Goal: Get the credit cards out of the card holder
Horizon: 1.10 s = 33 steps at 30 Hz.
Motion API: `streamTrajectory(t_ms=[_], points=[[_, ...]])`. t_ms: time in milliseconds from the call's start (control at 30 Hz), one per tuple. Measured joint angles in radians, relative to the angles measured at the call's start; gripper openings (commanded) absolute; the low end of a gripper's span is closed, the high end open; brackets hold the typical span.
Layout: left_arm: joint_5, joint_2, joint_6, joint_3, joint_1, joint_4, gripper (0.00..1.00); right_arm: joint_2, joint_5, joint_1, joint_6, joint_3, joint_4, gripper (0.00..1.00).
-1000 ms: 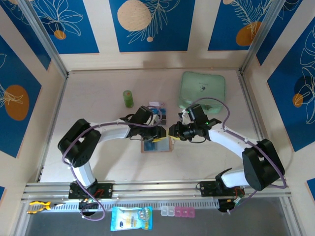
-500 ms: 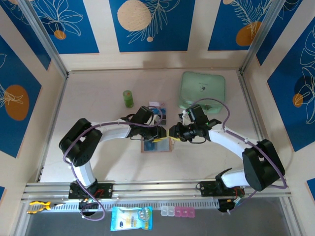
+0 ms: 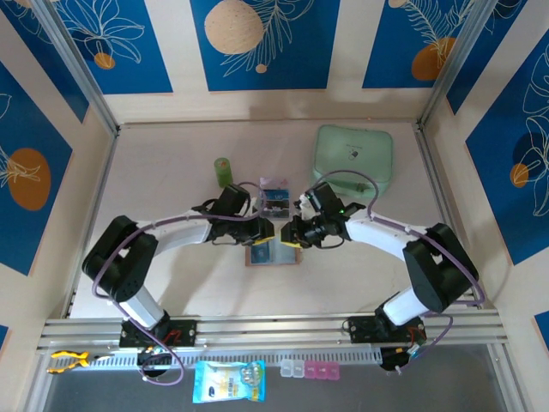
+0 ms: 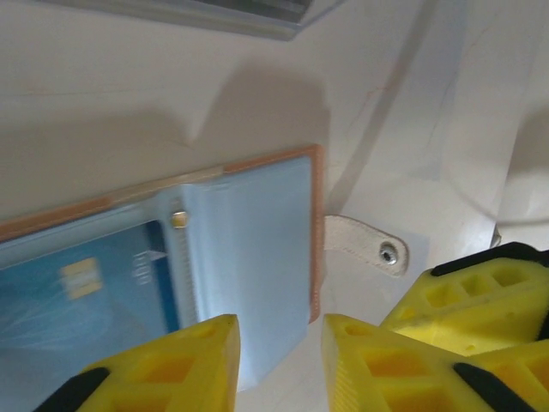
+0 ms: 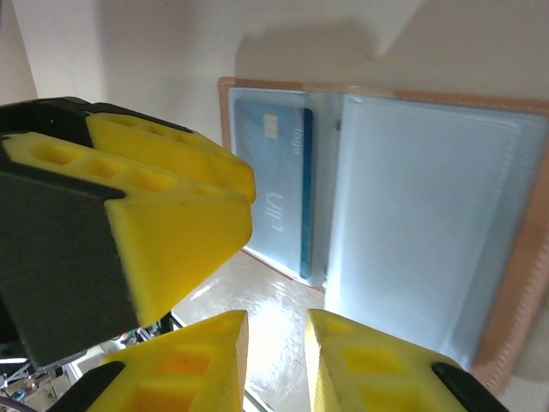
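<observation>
— Where's the card holder [image 3: 273, 255]?
— Flat on the counter [image 3: 171, 257] under left claw [image 4: 281, 330] and right claw [image 5: 276, 322], both slightly parted, empty. Blue credit card [image 5: 274, 193] lies along the fold, left claw nearer.

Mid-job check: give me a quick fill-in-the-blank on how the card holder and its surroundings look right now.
1. The card holder lies ___ on the table, inner panels facing up.
2. The card sitting in one of its pockets is ___.
3. The mint-green pouch lies on the ___ arm's side of the table.

Missing words: open; blue; right
</observation>
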Motion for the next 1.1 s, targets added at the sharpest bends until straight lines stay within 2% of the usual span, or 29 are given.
streamTrajectory(t_ms=[200, 433, 667, 867, 1100], points=[[-0.028, -0.055, 0.025, -0.047, 0.035, -0.048, 0.17, 0.098, -0.006, 0.038, 0.0, 0.058, 0.009, 0.21], [-0.038, -0.058, 0.044, -0.097, 0.038, -0.075, 0.14, 0.191, -0.045, 0.051, 0.0, 0.092, 0.024, 0.21], [-0.055, -0.055, 0.053, -0.112, 0.043, -0.083, 0.14, 0.264, -0.076, 0.052, -0.011, 0.123, 0.026, 0.21], [-0.057, -0.019, 0.065, -0.117, 0.054, -0.083, 0.13, 0.313, -0.043, 0.051, -0.042, 0.142, -0.021, 0.2], [-0.053, -0.017, 0.077, -0.117, 0.06, -0.082, 0.13, 0.323, -0.056, 0.032, -0.057, 0.135, -0.015, 0.2]])
